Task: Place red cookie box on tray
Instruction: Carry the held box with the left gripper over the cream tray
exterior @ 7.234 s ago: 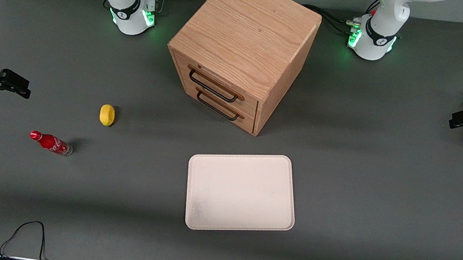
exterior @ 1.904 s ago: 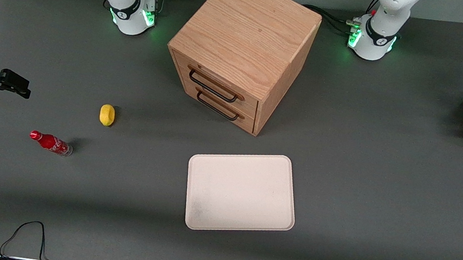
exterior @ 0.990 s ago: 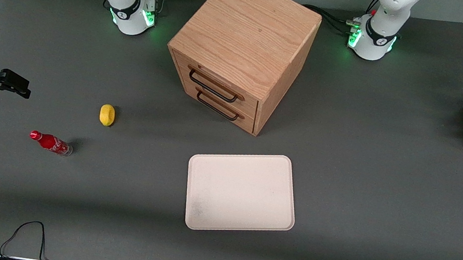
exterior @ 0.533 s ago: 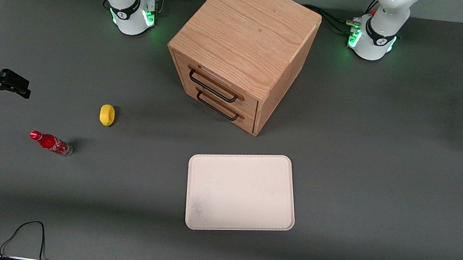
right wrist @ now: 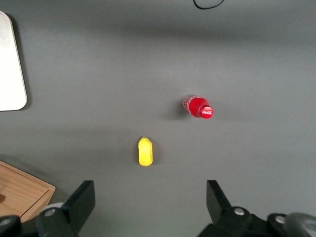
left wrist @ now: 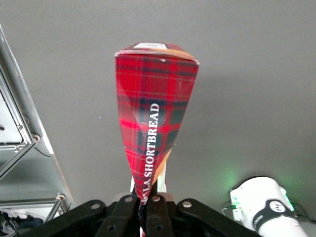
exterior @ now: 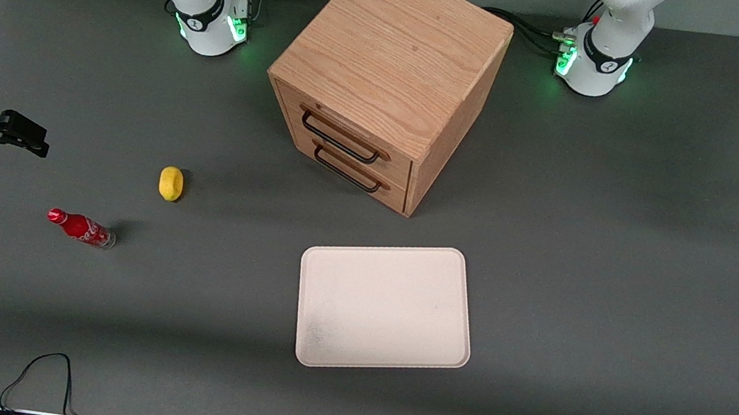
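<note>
The red cookie box (left wrist: 153, 113) shows only in the left wrist view, edge-on, red tartan with "SHORTBREAD" lettering. My left gripper (left wrist: 146, 200) is shut on its near edge and holds it up above the grey table. Box and gripper are out of the front view, off the working arm's end of the table. The off-white tray (exterior: 385, 306) lies flat and bare, nearer the front camera than the wooden drawer cabinet; its corner also shows in the right wrist view (right wrist: 11, 74).
A wooden two-drawer cabinet (exterior: 386, 81) stands mid-table. A yellow lemon-like object (exterior: 171, 183) and a small red soda bottle (exterior: 81, 227) lie toward the parked arm's end. A black cable (exterior: 40, 378) loops at the near edge. A metal frame (left wrist: 22, 123) stands beside the held box.
The box stood at the working arm's table end with the gripper at it. It was lifted and carried out of the front view's edge; nothing else moved.
</note>
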